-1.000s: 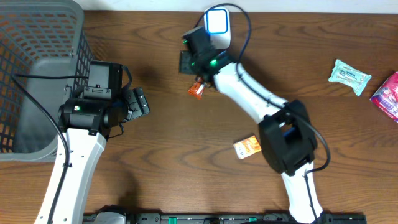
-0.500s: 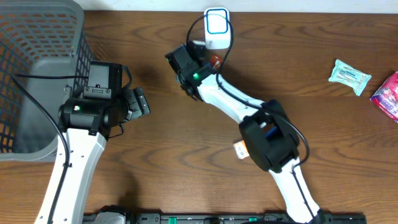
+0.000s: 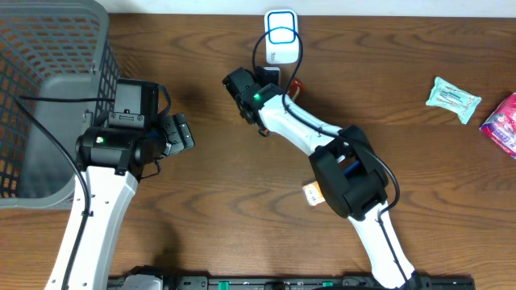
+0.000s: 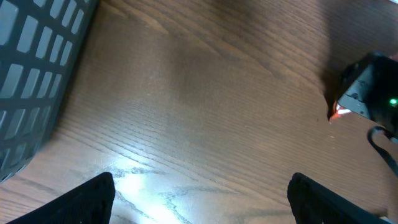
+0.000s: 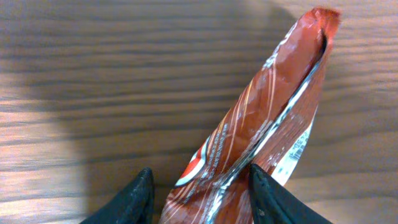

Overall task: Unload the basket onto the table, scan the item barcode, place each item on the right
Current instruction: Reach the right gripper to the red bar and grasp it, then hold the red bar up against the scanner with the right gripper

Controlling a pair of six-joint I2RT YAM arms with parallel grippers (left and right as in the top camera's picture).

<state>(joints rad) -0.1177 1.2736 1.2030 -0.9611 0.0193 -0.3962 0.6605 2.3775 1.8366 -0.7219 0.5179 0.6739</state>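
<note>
The right tool (image 5: pixel 200 172) is positioned just in front of the white scanner (image 3: pixel 280 36), which stands at the far edge of the desk (image 3: pixel 201 201). Its fingers are closed on a red snack packet (image 5: pixel 249 124); the packet is held between them and projects beyond the fingertips above the wood. No barcode can be made out on the visible face. The left tool (image 4: pixel 202 183) is held well apart from the scanner, on the side of the grey basket (image 3: pixel 56 40), with its fingers wide apart and nothing between them. An orange packet (image 3: pixel 321 191) lies on the desk nearer than the scanner, beside the right arm.
</note>
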